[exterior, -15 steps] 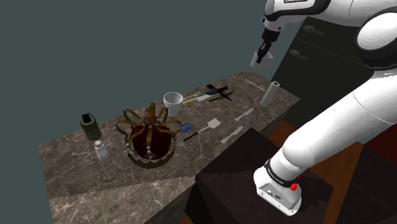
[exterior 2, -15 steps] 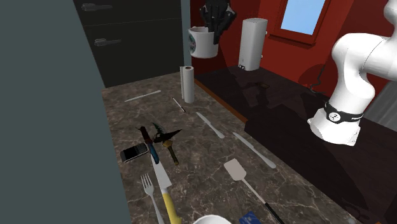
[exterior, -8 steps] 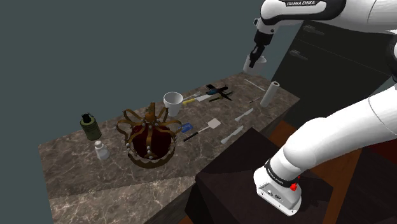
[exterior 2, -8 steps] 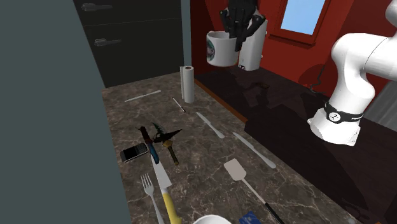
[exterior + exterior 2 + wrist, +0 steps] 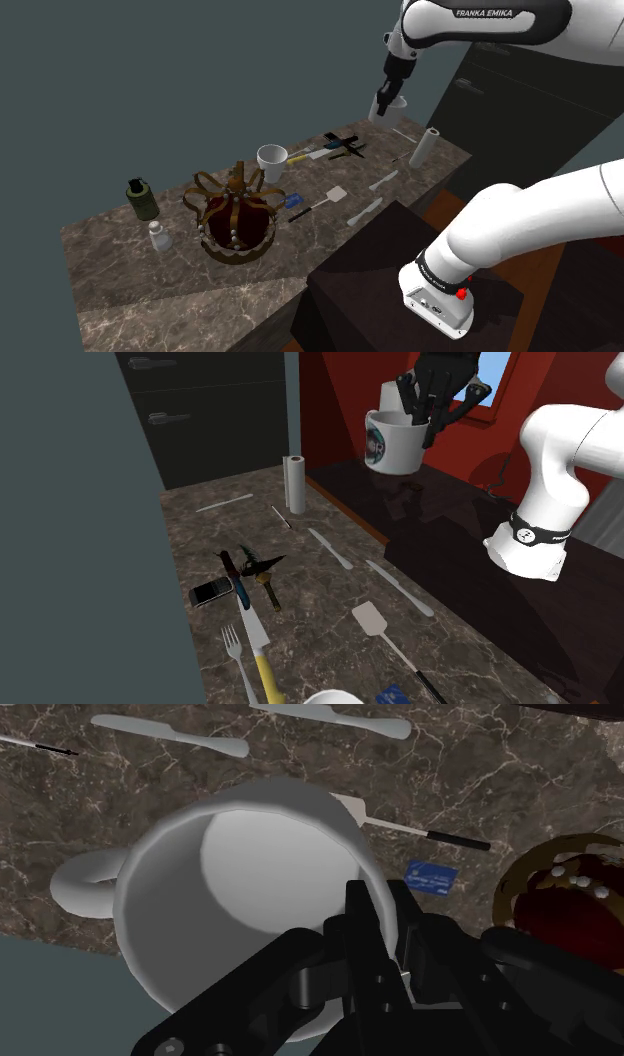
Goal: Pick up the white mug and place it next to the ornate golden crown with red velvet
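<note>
A white mug (image 5: 384, 108) with a dark round logo (image 5: 378, 444) hangs high above the far end of the marble counter (image 5: 120, 260). My gripper (image 5: 389, 97) is shut on its rim, one finger inside and one outside (image 5: 368, 919). The mug (image 5: 235, 879) tilts a little, its handle pointing away from the fingers. The golden crown (image 5: 235, 215) with its dark red lining stands near the counter's middle, well down and toward the shoulder view's left of the mug. An edge of the crown (image 5: 560, 894) appears beside the gripper in the wrist view.
A second white cup (image 5: 272, 160) stands just behind the crown. A spatula (image 5: 320, 204), scissors and cutlery (image 5: 340, 146), a paper roll (image 5: 424, 147), a green bottle (image 5: 141, 198) and a small white bottle (image 5: 157, 237) share the counter. A phone (image 5: 211, 592) lies by the wall.
The gripper has carried the mug toward the shoulder view's left and slightly lower, from beside the dark cabinet to over the counter's far end. Nothing on the counter has moved.
</note>
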Controlling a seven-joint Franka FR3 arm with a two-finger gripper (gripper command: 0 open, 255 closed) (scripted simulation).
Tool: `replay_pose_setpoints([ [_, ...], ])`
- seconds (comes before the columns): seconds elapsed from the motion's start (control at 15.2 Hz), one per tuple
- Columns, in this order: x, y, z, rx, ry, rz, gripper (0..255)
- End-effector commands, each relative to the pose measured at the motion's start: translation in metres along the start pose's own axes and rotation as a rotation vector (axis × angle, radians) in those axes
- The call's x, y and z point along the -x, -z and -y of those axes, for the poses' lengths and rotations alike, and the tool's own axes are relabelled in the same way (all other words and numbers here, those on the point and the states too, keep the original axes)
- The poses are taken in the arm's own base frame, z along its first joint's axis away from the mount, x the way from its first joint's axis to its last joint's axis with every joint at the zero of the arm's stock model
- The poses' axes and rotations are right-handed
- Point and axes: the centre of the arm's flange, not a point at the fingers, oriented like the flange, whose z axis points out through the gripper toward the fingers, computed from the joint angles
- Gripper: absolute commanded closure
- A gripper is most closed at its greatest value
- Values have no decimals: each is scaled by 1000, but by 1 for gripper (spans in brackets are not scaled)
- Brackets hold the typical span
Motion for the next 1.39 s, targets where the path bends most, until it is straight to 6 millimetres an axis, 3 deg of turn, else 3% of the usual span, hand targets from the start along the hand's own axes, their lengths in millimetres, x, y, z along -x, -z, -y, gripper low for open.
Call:
replay_pose_setpoints([
  [0.0,1,1,25,0,-2,0,255],
  [1.32,-10,12,289,0,-2,0,255],
])
